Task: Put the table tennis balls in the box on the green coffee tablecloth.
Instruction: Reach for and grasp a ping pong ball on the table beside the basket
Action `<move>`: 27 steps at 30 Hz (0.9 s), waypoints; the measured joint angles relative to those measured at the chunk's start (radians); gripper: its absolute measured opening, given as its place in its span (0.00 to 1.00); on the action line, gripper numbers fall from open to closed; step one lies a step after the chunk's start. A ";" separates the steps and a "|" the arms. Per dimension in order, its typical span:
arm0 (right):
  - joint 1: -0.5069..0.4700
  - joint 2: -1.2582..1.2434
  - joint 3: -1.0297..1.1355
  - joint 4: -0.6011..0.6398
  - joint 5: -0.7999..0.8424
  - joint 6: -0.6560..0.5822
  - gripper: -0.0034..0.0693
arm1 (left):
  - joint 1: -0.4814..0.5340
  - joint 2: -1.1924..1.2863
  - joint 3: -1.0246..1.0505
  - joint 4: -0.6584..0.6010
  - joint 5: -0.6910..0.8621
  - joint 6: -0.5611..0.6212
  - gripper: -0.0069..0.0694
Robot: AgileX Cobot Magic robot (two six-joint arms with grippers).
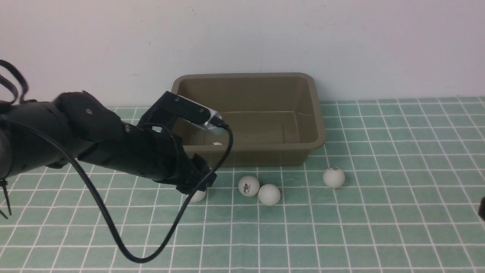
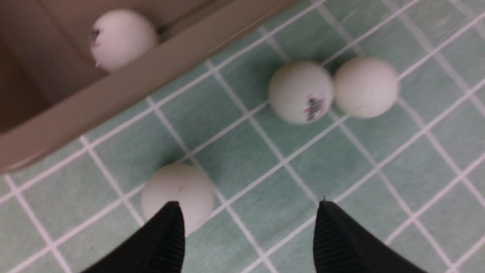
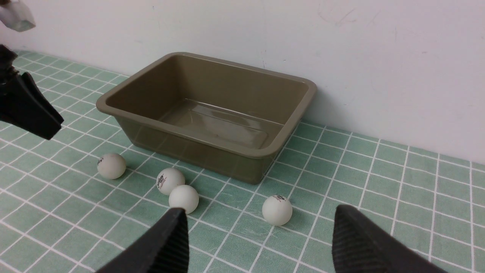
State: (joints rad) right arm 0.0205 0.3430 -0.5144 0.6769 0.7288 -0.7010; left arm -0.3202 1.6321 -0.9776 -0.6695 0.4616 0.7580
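Front view: the box (image 1: pixel 265 155) stands at the far edge of the green tablecloth (image 1: pixel 379 227), about midway along it and close to the wall (image 1: pixel 341 38). One ball (image 1: pixel 216 144) lies inside, near the box's front left corner. The other four table tennis balls lie on the cloth in front of the box. The leftmost ball (image 1: pixel 198 196) is half hidden under the left gripper (image 1: pixel 199 187), which reaches in low from the left edge. The logo ball (image 1: pixel 249 185) and the plain ball (image 1: pixel 269 194) touch each other, and the rightmost ball (image 1: pixel 334 177) sits apart near the box's front right corner. Only a dark sliver of the right gripper (image 1: pixel 482 208) shows at the right edge.

Left wrist view: the left gripper (image 2: pixel 250 223) has its jaws spread wide and holds nothing. The leftmost ball (image 2: pixel 178 191) lies beside one finger (image 2: pixel 163 242), partly behind it and not between the two. The touching pair lies further off, and the box rim (image 2: pixel 151 76) runs past with the one ball behind it.

Right wrist view: the right gripper (image 3: pixel 261 235) hangs wide apart and empty over the cloth's near part. It faces the box (image 3: pixel 197 142) and the four loose balls.
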 joint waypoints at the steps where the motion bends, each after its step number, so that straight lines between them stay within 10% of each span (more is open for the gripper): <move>1: 0.000 0.000 0.000 0.000 0.003 0.000 0.68 | 0.000 0.010 0.000 0.027 -0.003 -0.039 0.63; 27: 0.000 0.000 0.000 0.000 0.018 0.000 0.68 | 0.000 0.236 0.000 0.119 -0.234 -0.146 0.63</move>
State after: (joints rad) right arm 0.0205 0.3430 -0.5144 0.6769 0.7468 -0.7010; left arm -0.3202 1.8681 -0.9776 -0.5507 0.2276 0.6124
